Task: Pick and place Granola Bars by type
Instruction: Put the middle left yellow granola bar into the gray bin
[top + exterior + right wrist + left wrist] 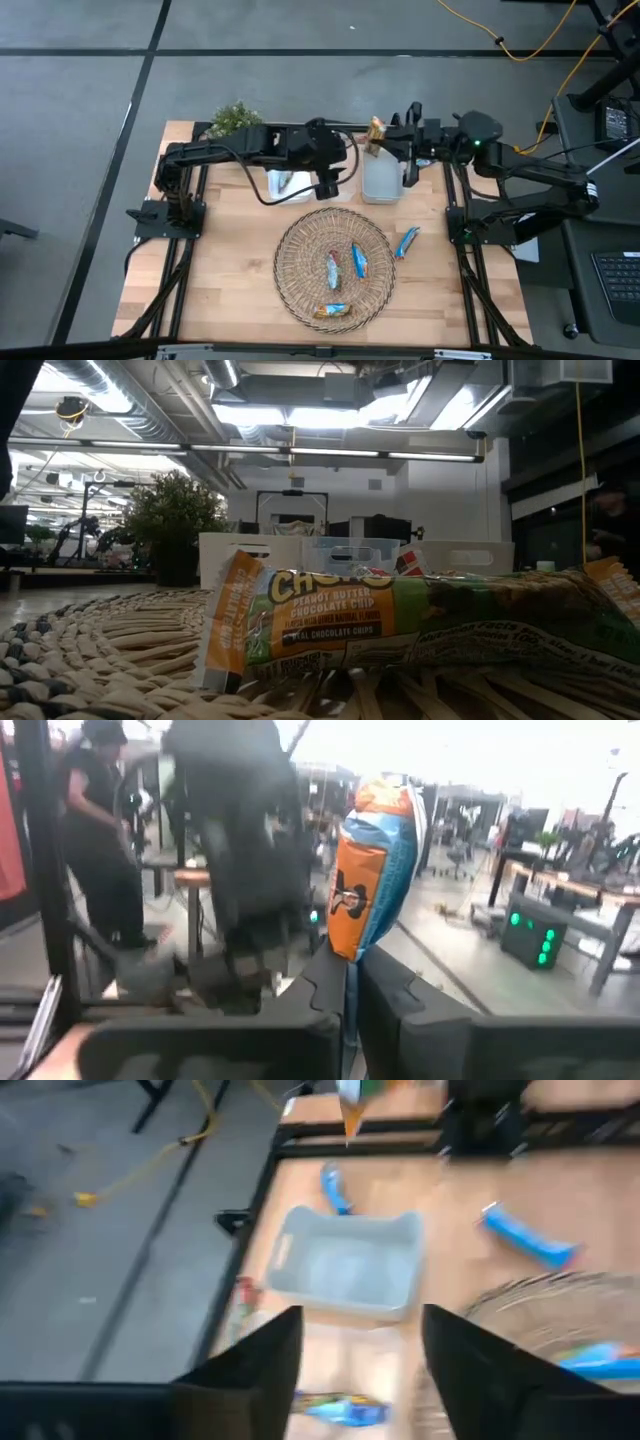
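Note:
My right gripper (pixel 388 140) is shut on an orange and blue granola bar (pixel 375 860) above the table's far edge, beside a pale bin (pixel 383 180). My left gripper (pixel 326 186) is open and empty, hovering between that bin (pixel 350 1265) and a bin (pixel 290 184) holding a blue bar (pixel 286 182). In the round wicker tray (pixel 300 290) lie two blue bars (pixel 332 268) (pixel 359 260) and a green-orange bar (pixel 333 311), which fills the low view (pixel 400 620). One blue bar (pixel 406 241) lies flat on the table right of the tray. My right gripper pinches the orange and blue bar by one end (pixel 350 960) between its two fingers. The fingers come about level from the table's right. The rest of the bar sticks out past the fingertips, lifted clear of the table and the bins.
A potted plant (pixel 236 117) stands at the far left corner. Three bins show in a row in the low view (pixel 350 555). A person (pixel 100 830) stands in the room beyond the table. Bare wood lies left and right of the tray.

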Tool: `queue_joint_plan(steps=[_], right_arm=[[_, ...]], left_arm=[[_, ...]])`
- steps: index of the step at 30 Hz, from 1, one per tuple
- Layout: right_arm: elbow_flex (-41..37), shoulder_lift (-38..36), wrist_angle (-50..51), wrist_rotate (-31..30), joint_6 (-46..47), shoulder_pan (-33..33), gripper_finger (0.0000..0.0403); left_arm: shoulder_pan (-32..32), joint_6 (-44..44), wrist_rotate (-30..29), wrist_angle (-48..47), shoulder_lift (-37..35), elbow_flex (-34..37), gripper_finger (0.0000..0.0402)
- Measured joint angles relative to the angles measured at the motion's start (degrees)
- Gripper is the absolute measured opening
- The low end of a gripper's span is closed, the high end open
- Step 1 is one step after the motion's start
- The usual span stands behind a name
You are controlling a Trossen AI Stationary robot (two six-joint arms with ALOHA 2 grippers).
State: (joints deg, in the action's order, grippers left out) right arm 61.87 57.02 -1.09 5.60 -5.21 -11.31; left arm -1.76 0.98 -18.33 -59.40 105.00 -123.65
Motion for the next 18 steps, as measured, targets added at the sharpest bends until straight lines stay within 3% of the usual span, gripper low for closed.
queue_joint_plan(steps=[5, 12, 15, 18], right_arm=[[0.08, -3.06, 13.76, -3.41, -2.76, 0.02, 0.0009], [0.02, -6.76, 30.29, -9.90, -4.35, 0.02, 0.0021], [-0.32, -8.79, 33.74, -13.07, -4.92, -0.07, 0.0020], [-2.37, -11.61, 33.89, -14.57, -4.43, -0.76, 0.0011]], left_arm=[[0.09, -4.97, 2.89, -2.29, -4.84, -0.01, 0.0255], [1.17, -8.18, 1.71, -7.64, -11.72, 1.37, 0.0254], [2.38, -8.39, -0.16, -2.45, -17.24, 6.44, 0.0245], [3.85, -8.34, -1.69, 8.12, -24.88, 16.24, 0.0238]])
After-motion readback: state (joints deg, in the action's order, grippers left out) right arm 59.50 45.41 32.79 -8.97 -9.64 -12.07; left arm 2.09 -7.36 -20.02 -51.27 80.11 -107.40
